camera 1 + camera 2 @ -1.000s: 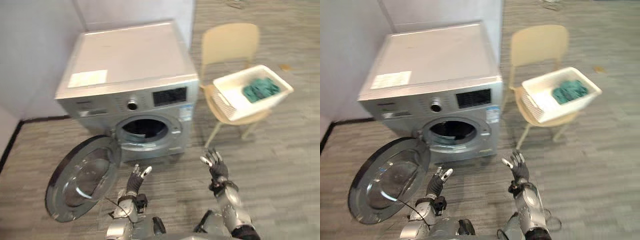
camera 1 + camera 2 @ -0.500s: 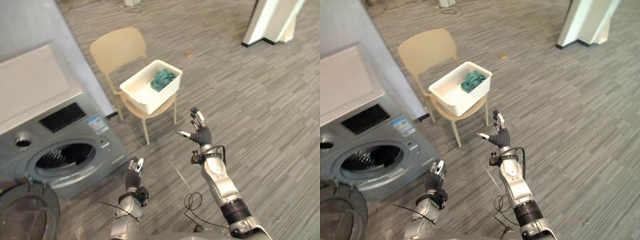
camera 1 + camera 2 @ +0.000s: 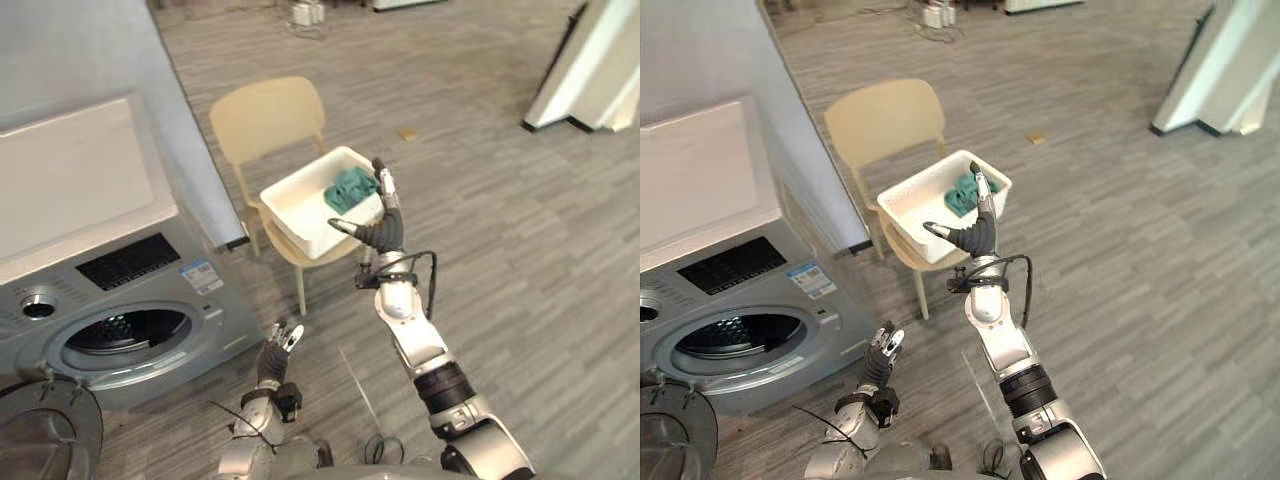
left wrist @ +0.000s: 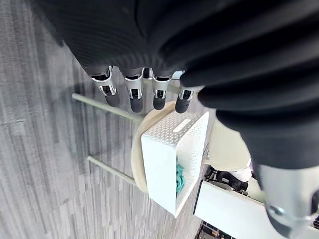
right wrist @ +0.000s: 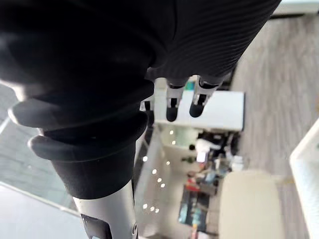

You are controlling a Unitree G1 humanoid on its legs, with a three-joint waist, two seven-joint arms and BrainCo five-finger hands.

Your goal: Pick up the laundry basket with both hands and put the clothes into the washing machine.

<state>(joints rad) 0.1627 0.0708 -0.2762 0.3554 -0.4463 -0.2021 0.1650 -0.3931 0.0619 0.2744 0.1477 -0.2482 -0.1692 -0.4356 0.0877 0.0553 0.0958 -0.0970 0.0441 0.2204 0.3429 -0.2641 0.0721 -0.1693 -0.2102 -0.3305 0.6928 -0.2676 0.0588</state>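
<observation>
My right robot hand (image 3: 383,232) is up near the basket (image 3: 295,205), fingers spread apart and holding nothing. The basket sits on the chair (image 3: 265,115) with green clothes (image 3: 350,187) inside. My left robot hand (image 3: 272,362) hangs low beside the washer (image 3: 90,190), fingers straight and empty.

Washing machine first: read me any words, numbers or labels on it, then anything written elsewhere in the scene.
Front of the washing machine, blue-and-white sticker: print too small to read.
Its dark control panel: nothing legible.
The laundry basket and chair: no writing visible.
</observation>
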